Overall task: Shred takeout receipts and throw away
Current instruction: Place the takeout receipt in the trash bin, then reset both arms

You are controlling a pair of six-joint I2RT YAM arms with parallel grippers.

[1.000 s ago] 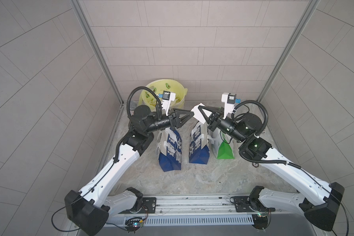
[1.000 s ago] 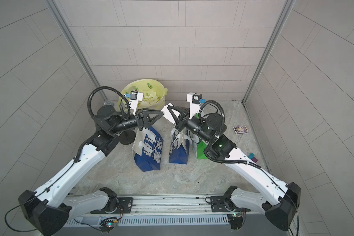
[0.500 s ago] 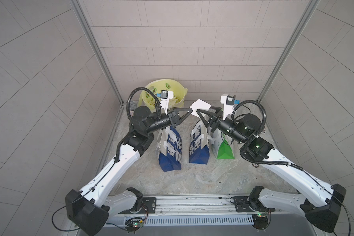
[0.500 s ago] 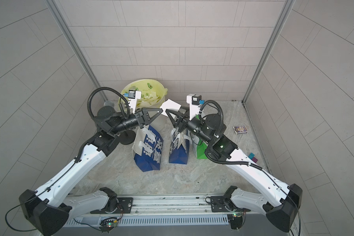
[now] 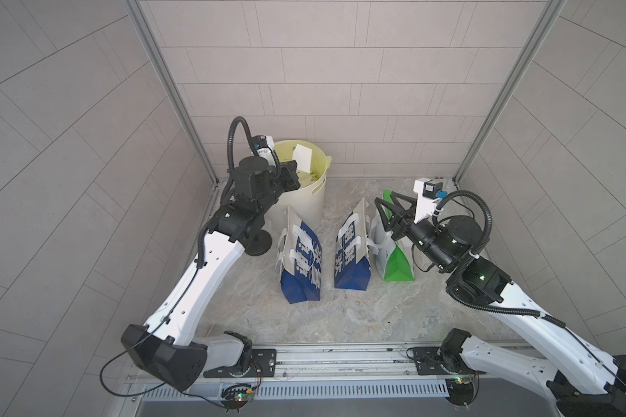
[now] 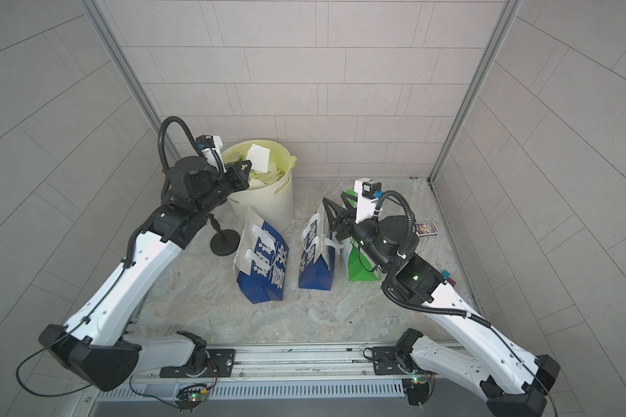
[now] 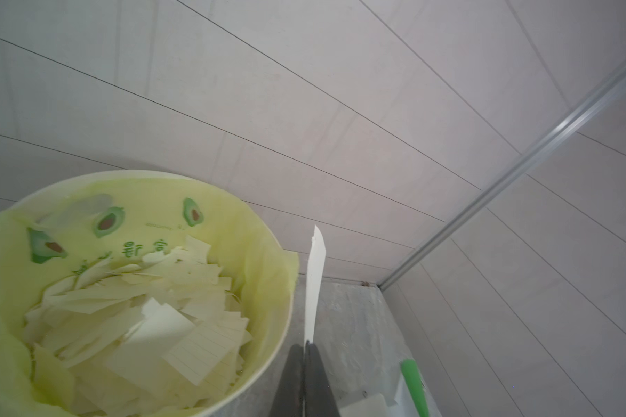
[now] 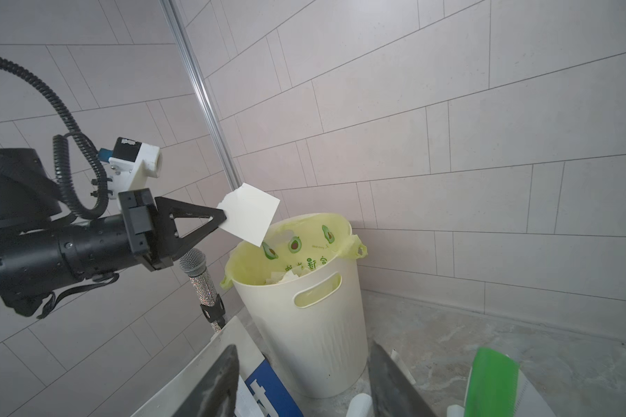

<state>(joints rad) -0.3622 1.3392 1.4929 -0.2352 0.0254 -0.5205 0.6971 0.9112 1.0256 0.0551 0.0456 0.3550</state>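
Above the bin (image 8: 315, 346), near its rim: one torn receipt scrap (image 8: 250, 213), pinched at one edge by the left gripper (image 8: 222, 219) and projecting beyond the fingertips towards the mouth. Whether it hangs squarely over the opening is uncertain. Away from the bin, over the bags (image 5: 300, 260): right gripper (image 5: 384, 198), jaws parted, empty.

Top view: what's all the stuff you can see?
receipt piece: one, white, above the bin.
paper scraps: many, pale, in the bin.
bin: one, cream, yellow liner, back left corner.
blue bags: two, blue-and-white, mid-floor.
green bag: one, green-and-white, beside them.
microphone: one, silver, black stand, beside bin.
small box: one, purplish, near right arm.
left claw: one, black, shut on receipt piece.
right claw: one, black, open, over the bags.
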